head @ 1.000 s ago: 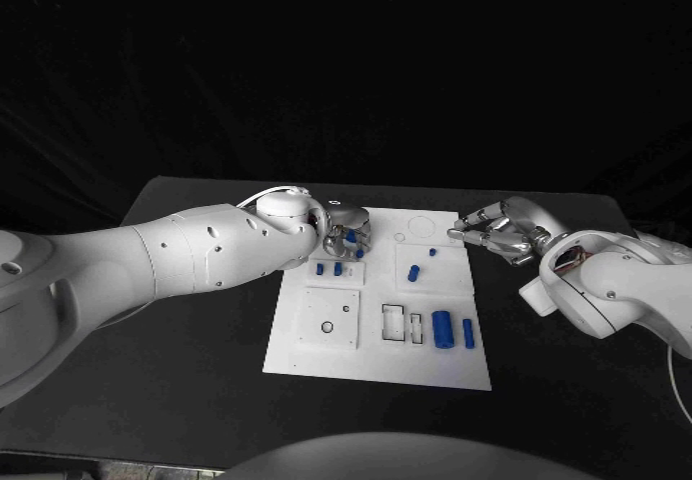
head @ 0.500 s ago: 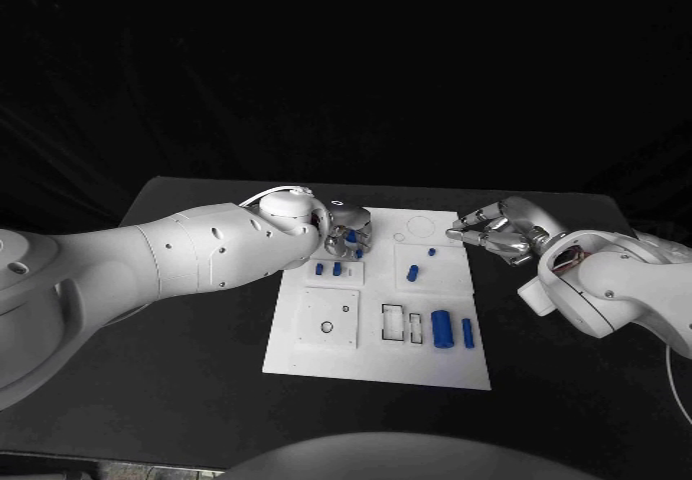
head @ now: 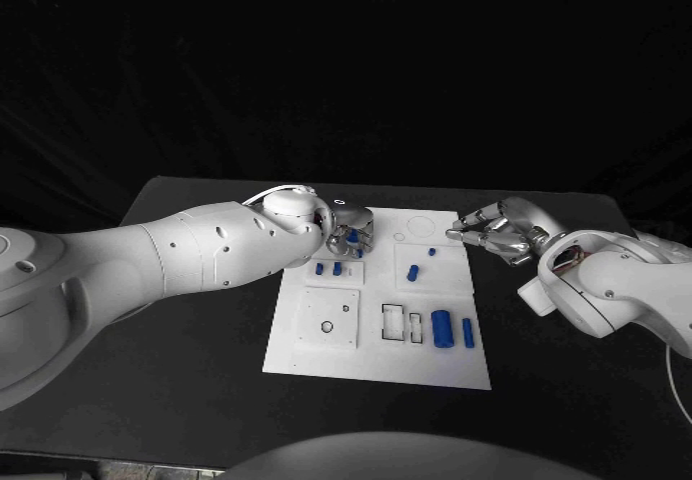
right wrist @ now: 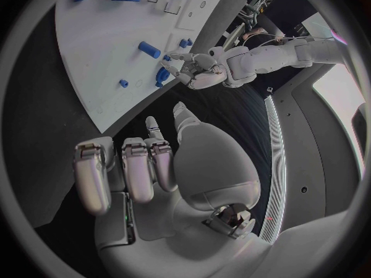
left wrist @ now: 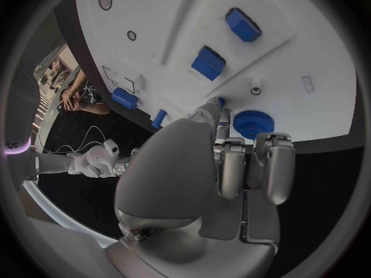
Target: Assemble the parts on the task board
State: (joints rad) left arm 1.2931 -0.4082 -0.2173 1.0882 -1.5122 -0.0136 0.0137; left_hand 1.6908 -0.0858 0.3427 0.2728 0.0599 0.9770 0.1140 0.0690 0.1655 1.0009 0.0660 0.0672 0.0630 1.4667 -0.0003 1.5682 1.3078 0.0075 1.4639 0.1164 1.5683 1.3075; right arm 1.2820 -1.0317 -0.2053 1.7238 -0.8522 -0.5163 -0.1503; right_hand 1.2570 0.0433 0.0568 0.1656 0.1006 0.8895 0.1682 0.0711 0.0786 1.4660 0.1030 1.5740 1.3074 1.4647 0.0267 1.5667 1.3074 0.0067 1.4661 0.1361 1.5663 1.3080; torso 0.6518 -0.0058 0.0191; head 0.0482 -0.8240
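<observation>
1. We see the task board (head: 378, 345) lying at the middle of the black table (head: 188, 370), long side running near to far.
2. The left hand (head: 346, 235) sits over the board's far-left corner. In the left wrist view its fingers (left wrist: 225, 167) curl down beside a round blue toothed part (left wrist: 253, 123) at the board's edge; we cannot tell whether they grip it.
3. Just near of that hand, two small blue blocks (head: 329, 268) sit side by side on the board.
4. A short blue peg (head: 414, 272) lies mid-board, with a smaller blue piece (head: 431, 252) beyond it.
5. Near-right on the board: a large blue cylinder (head: 443, 329) with a slimmer blue bar (head: 469, 333) to its right.
6. The right hand (head: 495, 234) hovers off the board's far-right edge, fingers curled inward, holding nothing.
</observation>
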